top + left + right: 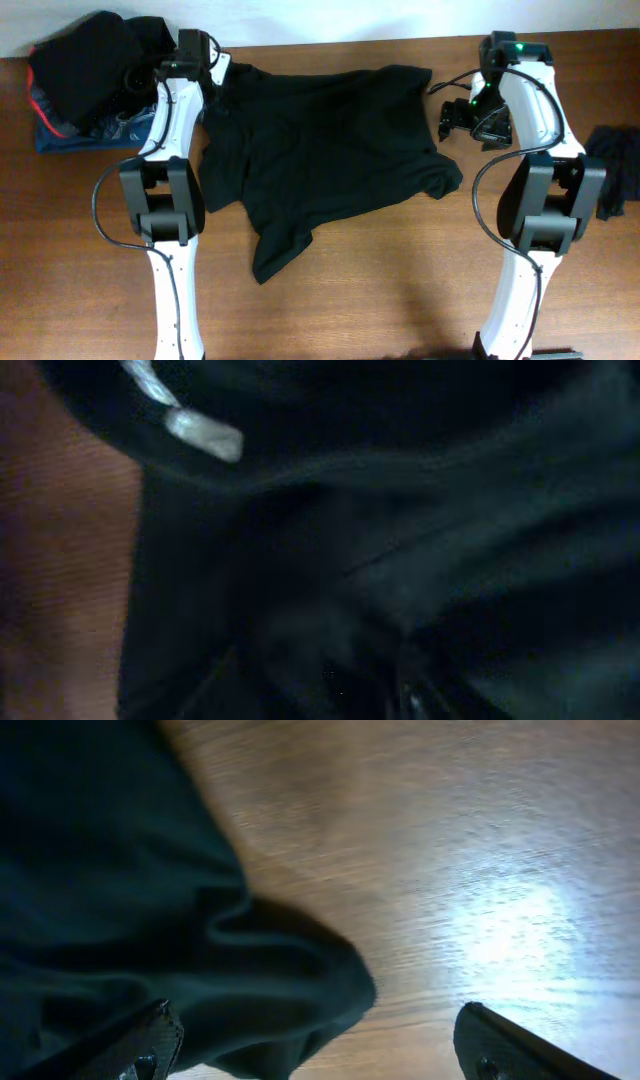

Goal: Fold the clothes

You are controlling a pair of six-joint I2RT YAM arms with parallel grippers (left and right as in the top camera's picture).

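My right pincer gapes wide, the T-shirt bunched beside one finger, the table under the other. My left pincer sits down in the fabric; I cannot tell whether it grips.

The left arm and right arm both have smooth, rounded white link shells, each interrupted at mid-length by a bulky black housing, noted as the left joint block and the right joint block. A thin black left cable loops out beside the left joint block, a matching right cable curves beside the right one, and the right arm's black upper housing shows small green lights. The right gripper is black throughout, and in the right wrist view its fingers are dark, flat and tapered.
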